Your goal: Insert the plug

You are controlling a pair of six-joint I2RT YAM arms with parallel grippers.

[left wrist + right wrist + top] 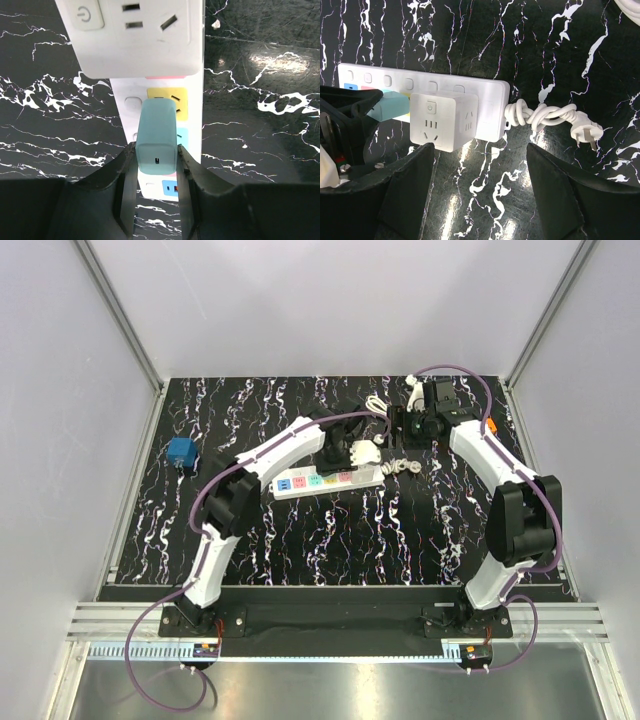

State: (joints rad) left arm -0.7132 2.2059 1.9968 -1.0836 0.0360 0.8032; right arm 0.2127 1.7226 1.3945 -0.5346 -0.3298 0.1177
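My left gripper (156, 150) is shut on a teal plug (157, 132) and holds it against the white power strip (192, 125), over its coloured sockets. I cannot tell whether the prongs are in. A white cube adapter (135, 35) sits plugged into the strip just beyond it. In the right wrist view the teal plug (390, 107) is next to the cube adapter (442, 120) on the strip (420, 80). My right gripper (480, 185) is open and empty, hovering near the strip's cable end. From above, the left gripper (338, 452) is over the strip (300, 483) and the right gripper (418, 432) is behind the cable.
The strip's white cable (545, 115) is knotted in a bundle at its right end, with its plug (587, 135) lying on the black marbled table. A blue block (182, 454) lies at the far left. Another white cable (377, 403) lies at the back.
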